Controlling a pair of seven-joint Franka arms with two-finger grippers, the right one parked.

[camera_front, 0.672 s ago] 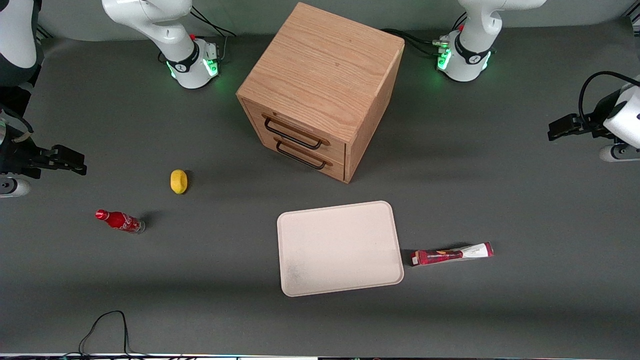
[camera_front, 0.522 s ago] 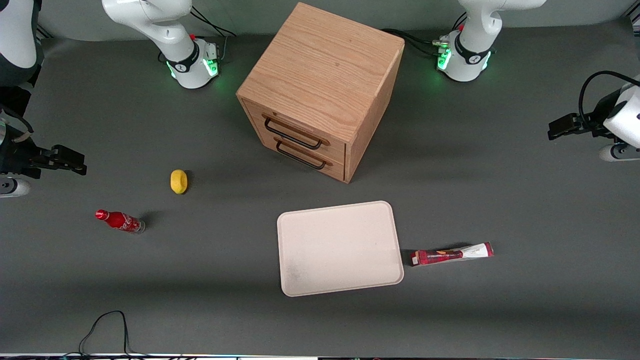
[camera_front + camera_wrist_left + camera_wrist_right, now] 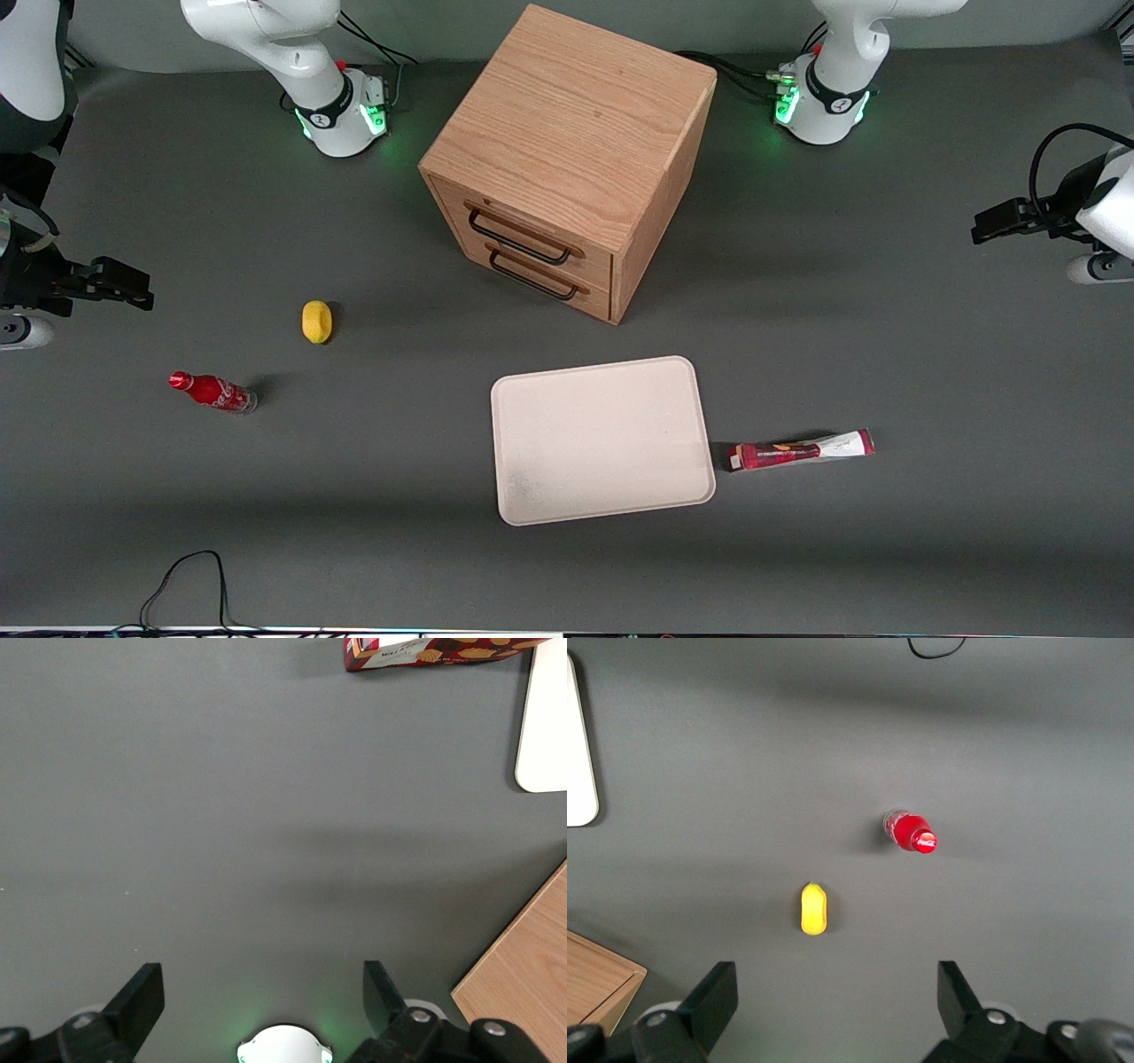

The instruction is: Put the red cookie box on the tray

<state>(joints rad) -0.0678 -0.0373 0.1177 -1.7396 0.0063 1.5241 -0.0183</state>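
We read no lettering on the long red-and-white cookie box (image 3: 801,451) (image 3: 440,651) beside the cream rectangular tray (image 3: 602,440) (image 3: 542,722). Our black two-finger gripper (image 3: 999,225) (image 3: 263,992) hovers spread wide over bare table, toward the working arm's end.

The big light-oak wooden drawer cabinet (image 3: 571,151) had a visible grain with a matt finish, and its two thin dark handles (image 3: 518,239) looked like metal. The flat cream-white plastic-looking tray (image 3: 602,440) was matt and a bit scuffed, while the long slim red-and-white printed cardboard cookie box (image 3: 802,450) had a slight sheen. The left arm's black gripper (image 3: 264,992), hanging wide open well above the table toward the working arm's end, looked like matt plastic, and the dark grey tabletop (image 3: 886,354) looked like smooth, matt, mat-like stuff.
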